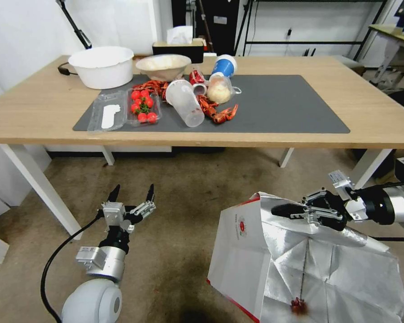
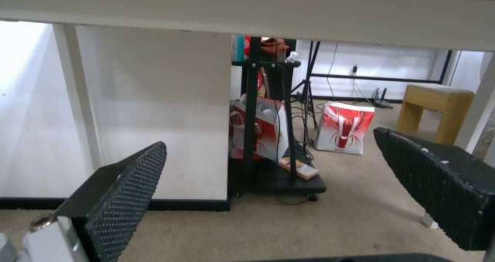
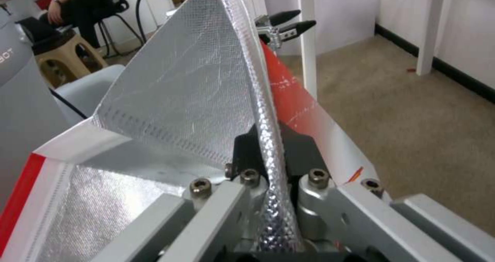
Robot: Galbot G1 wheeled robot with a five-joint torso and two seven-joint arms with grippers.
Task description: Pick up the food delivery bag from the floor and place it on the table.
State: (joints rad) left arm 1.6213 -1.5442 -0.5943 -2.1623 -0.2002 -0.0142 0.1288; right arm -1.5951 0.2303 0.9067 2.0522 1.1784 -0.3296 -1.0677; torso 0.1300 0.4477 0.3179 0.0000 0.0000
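Observation:
The food delivery bag (image 1: 242,251) is held up above the floor on my right, below the table's front edge. It is white with a round red logo and hangs with its open mouth toward me, showing the silver foil lining (image 3: 180,91). My right gripper (image 1: 276,210) is shut on the bag's upper foil rim; in the right wrist view the rim runs between its black fingers (image 3: 270,146). My left gripper (image 1: 132,194) hangs open and empty above the carpet on the left, near a white table leg (image 1: 36,184). The light-wood table (image 1: 40,112) carries a dark grey mat (image 1: 292,103).
On and around the mat's left half are a white basin (image 1: 102,66), a bowl (image 1: 163,66), a tomato tray (image 1: 143,106), a tipped plastic cup (image 1: 185,102), crayfish (image 1: 220,113) and a blue cup (image 1: 224,65). A second table leg (image 1: 368,168) stands behind the bag. Far under the table are a black cart (image 2: 268,169) and another red-and-white bag (image 2: 344,127).

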